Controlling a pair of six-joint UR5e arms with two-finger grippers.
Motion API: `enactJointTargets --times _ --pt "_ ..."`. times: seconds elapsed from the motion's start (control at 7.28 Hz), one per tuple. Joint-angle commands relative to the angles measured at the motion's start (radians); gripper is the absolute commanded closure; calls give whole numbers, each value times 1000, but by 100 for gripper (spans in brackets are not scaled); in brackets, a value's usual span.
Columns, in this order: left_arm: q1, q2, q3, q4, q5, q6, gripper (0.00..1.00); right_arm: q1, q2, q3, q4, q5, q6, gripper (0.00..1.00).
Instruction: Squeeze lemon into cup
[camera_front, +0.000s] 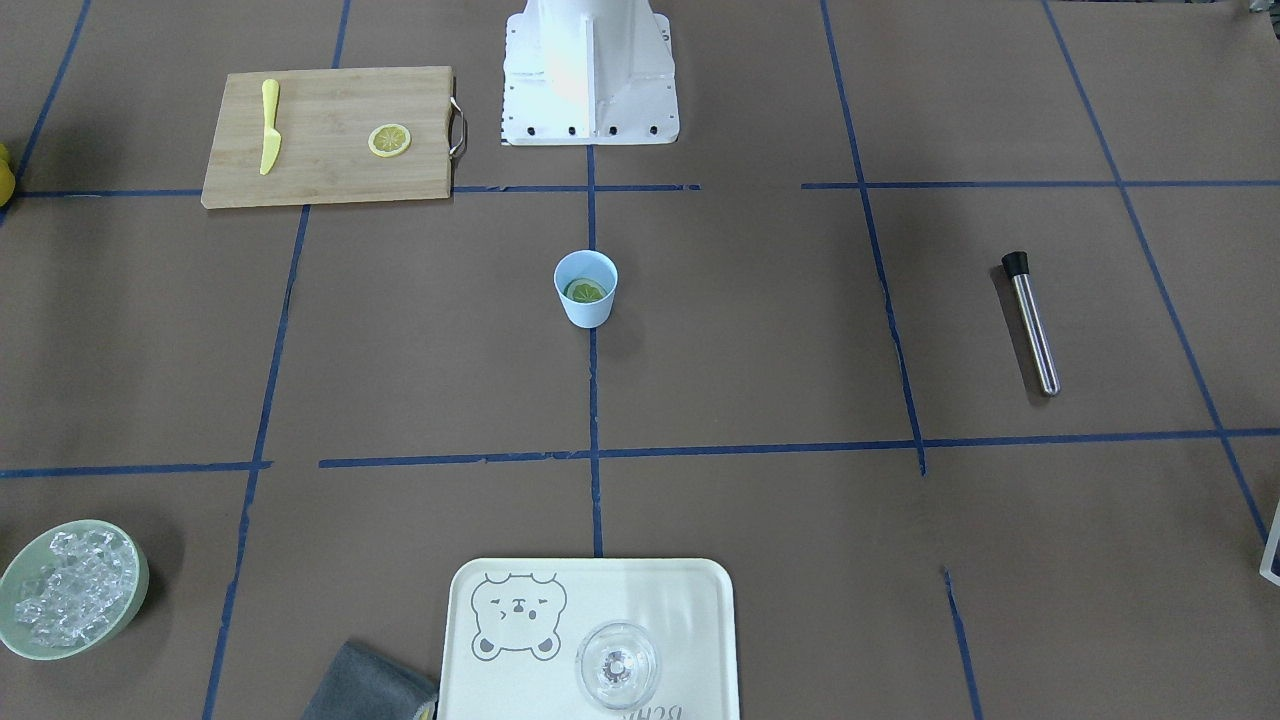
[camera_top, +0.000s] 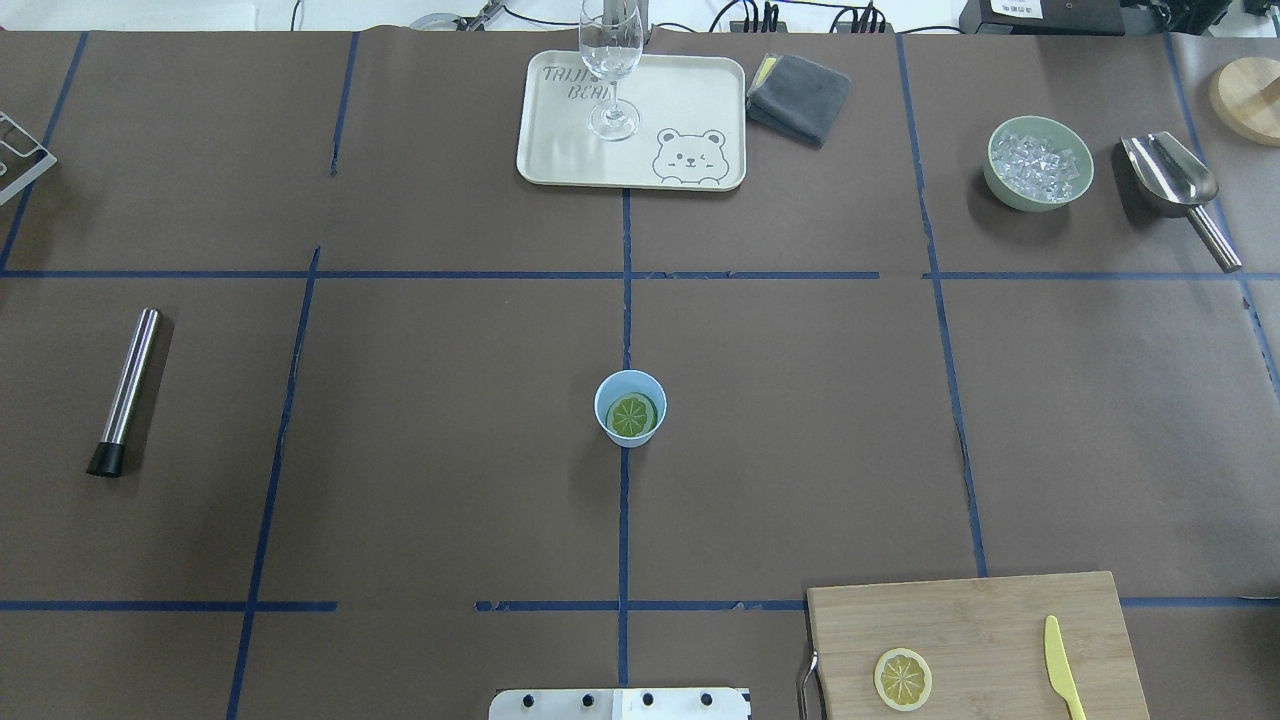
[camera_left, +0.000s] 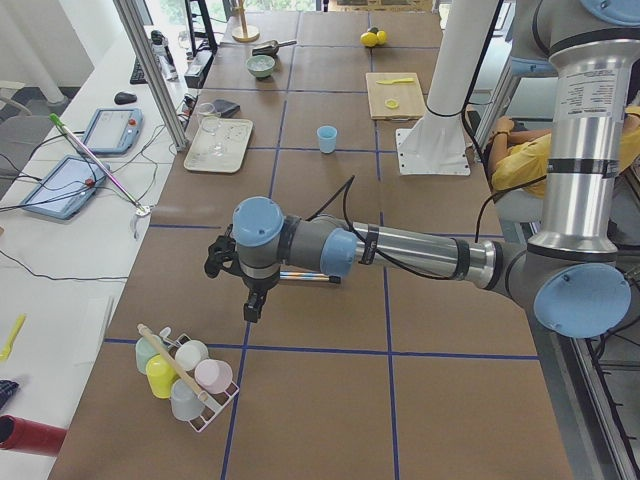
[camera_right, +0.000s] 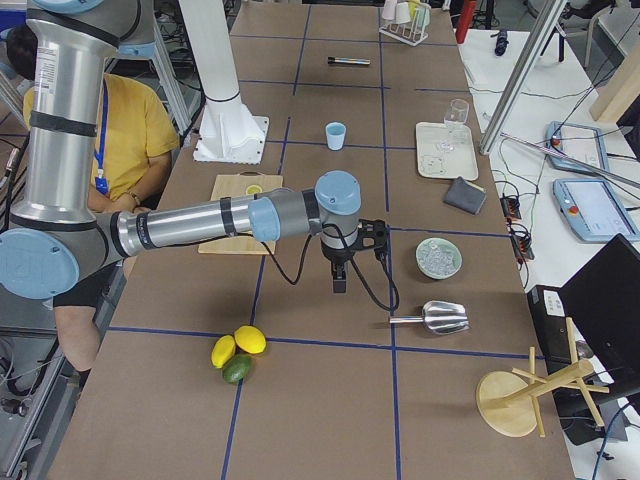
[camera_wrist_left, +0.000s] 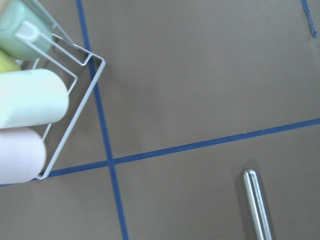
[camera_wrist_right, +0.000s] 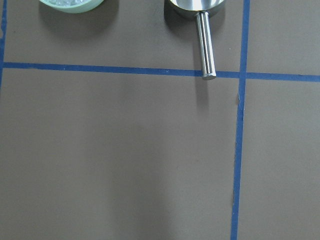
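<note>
- Overhead exterior: lemon slice (camera_top: 632, 416) lay inside the blue cup (camera_top: 630, 383), mid-table.
- Near right, cutting board (camera_top: 980, 630) bore second slice (camera_top: 903, 679) and yellow knife (camera_top: 1063, 668).
- Well apart hung left gripper (camera_left: 254, 308) and right gripper (camera_right: 340, 283); their opening could not be told.

Knife (camera_top: 1058, 650) cut off (bottom edge), lemon (camera_front: 585, 291) half hidden in cup (camera_front: 586, 312)
</note>
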Motion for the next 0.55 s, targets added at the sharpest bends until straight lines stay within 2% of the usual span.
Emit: enactJointTargets --times 0.0,0.41 --pt "-37 22 35 13 -12 64 0 56 -18 5 -24 7 -81 0" --pt "-43 23 18 7 1 -123 0 47 -16 -4 -64 -9 -111 0"
